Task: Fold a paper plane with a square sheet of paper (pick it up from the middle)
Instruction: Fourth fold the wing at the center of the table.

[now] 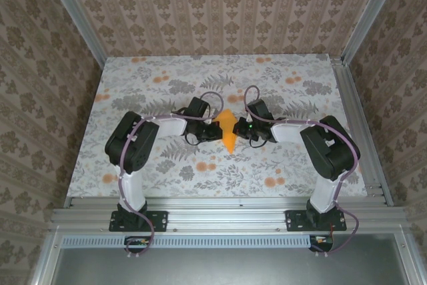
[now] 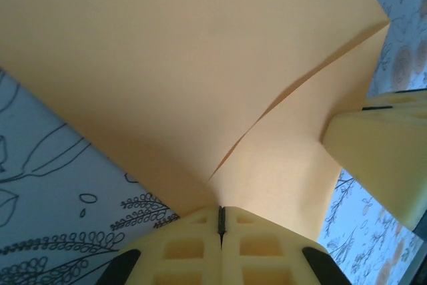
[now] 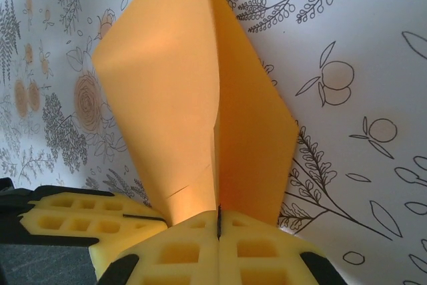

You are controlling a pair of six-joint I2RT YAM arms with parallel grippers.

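Square sheet of paper point(image 1: 227, 129), creased into a smaller orange shape w/ a point toward the near edge, is mid-table point(image 1: 300, 158) betw. both grippers. Left gripper point(image 2: 221, 221): jaws pressed together, pinching the paper's left edge. Right gripper point(image 3: 219, 217): jaws likewise closed tight on its right edge. Fold line runs thru the sheet.

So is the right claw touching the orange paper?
Touching. In the right wrist view the right gripper is shut on the orange paper, pinching its bottom edge.
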